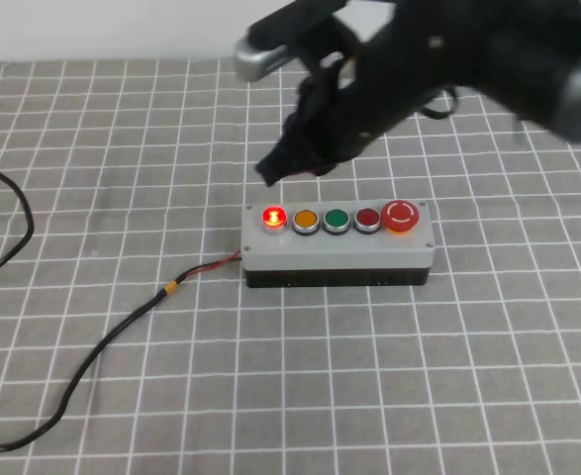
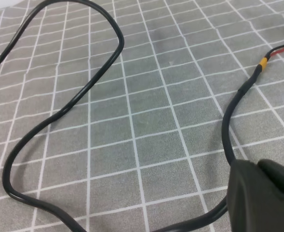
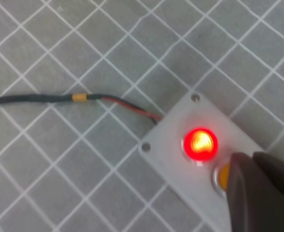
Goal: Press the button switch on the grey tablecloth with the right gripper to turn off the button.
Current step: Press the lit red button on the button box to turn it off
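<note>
The button switch (image 1: pixel 341 253) lies mid-cloth on the grey tablecloth (image 1: pixel 438 376), a light-grey box with a black base. Its button (image 1: pixel 273 218), the left-end red one, glows brightly. My right gripper (image 1: pixel 268 174) hovers just behind and above that button, apart from it, fingers shut and holding nothing. In the right wrist view the glowing button (image 3: pixel 200 144) sits on the box (image 3: pixel 168 162), with the shut right gripper (image 3: pixel 250 162) to its right, over the amber button (image 3: pixel 221 177). The left gripper (image 2: pixel 255 166) rests low over the cloth, shut and empty.
A black cable (image 1: pixel 102 341) with an orange band runs from the box's left end toward the front left and loops over the cloth (image 2: pixel 69 106). Green, dark red and big red mushroom (image 1: pixel 400 215) buttons fill the row's right side.
</note>
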`<action>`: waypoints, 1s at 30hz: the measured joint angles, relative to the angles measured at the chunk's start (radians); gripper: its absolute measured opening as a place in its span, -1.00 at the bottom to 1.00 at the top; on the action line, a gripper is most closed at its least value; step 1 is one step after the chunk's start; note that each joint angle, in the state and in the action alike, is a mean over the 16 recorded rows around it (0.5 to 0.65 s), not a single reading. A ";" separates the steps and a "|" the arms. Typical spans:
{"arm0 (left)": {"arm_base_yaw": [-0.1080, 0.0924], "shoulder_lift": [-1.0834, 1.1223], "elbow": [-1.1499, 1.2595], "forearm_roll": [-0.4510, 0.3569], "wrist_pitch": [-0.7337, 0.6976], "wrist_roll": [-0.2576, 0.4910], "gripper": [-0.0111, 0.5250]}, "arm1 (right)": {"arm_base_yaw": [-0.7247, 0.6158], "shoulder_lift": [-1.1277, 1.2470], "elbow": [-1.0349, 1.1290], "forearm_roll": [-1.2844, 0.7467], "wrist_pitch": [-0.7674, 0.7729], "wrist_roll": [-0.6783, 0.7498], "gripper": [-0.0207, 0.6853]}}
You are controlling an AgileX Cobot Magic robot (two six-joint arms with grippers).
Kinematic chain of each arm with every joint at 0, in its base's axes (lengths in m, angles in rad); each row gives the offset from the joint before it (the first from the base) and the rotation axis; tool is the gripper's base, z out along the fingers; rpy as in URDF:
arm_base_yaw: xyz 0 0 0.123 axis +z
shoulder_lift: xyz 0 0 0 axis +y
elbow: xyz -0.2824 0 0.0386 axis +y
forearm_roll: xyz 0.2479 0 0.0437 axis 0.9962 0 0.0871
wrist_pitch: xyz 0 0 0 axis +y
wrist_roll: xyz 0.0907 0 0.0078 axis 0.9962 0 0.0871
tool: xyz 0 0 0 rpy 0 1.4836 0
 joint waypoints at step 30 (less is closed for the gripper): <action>0.000 0.000 0.000 0.000 0.000 0.000 -0.97 | 0.037 0.285 -0.205 -0.117 0.077 0.077 -0.98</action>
